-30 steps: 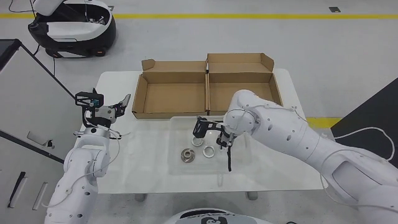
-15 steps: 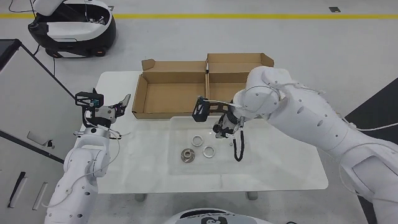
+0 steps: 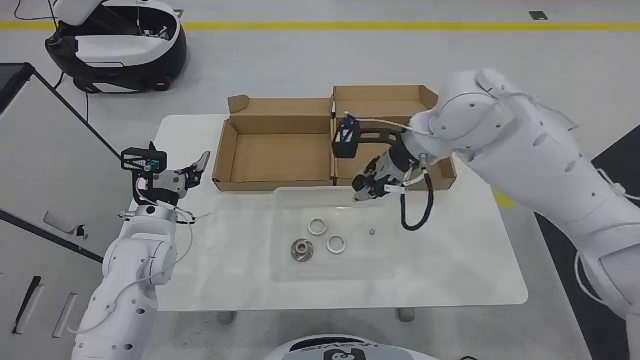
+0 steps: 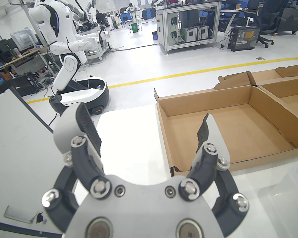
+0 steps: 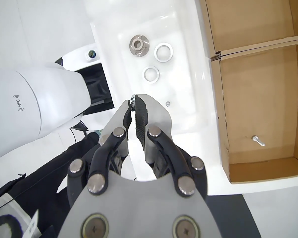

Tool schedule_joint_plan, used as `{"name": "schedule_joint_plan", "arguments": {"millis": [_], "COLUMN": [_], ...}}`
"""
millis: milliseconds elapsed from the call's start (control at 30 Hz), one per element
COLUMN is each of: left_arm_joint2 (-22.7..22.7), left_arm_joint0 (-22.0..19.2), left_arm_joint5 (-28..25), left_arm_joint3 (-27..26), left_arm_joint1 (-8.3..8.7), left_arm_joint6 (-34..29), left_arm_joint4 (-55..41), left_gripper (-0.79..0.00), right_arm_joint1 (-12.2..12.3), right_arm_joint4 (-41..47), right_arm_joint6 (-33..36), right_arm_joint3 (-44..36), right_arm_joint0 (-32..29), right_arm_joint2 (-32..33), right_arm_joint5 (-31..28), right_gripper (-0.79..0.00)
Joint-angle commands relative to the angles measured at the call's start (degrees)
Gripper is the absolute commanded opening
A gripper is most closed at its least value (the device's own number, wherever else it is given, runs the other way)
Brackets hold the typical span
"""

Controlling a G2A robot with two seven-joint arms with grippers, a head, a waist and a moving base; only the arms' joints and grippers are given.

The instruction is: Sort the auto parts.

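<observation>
Bolt (image 5: 131, 99), small, silver, threaded, sits pinched in right hand (image 5: 134, 103); left hand (image 4: 144, 110) spread wide.

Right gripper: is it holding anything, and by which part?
Yes: the right gripper pinches a small threaded part at its fingertips, gripped along the thread. The left gripper is open, empty.

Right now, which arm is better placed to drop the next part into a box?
The right. Its jaws are shut on a small threaded part, beside the right cardboard box, where a bolt already lies. The left jaws stand open and empty, far off to the left.
</observation>
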Motion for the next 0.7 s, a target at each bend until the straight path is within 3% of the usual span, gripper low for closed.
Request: {"name": "schedule_joint_plan", "arguments": {"millis": [0,233,667], "left_arm_joint2": [0.0,0.0,0.0], "left_arm_joint0": [0.0,0.0,0.0], "left_arm_joint5": [0.0,0.0,0.0], "left_arm_joint3": [0.0,0.0,0.0], "left_arm_joint1": [0.00,0.00,0.00], "left_arm_joint6": [0.0,0.0,0.0], "left_arm_joint4": [0.0,0.0,0.0], "left_gripper": [0.000,0.000,0.000], "right_arm_joint1": [0.5,2.0,3.9], "right_arm_joint4": [1.5,11.2,38.1], "right_arm_joint6": [-0.8,-4.2,-5.8], "right_arm_joint3": [0.8,2.9,2.7], "right_arm_joint0": [0.0,1.4,4.2], "right_arm_joint2": [0.2,0.3,1.9], "right_arm_joint5": [-0.8,-4.2,-5.8], "right_gripper": [-0.785,-0.785,-0.785]}}
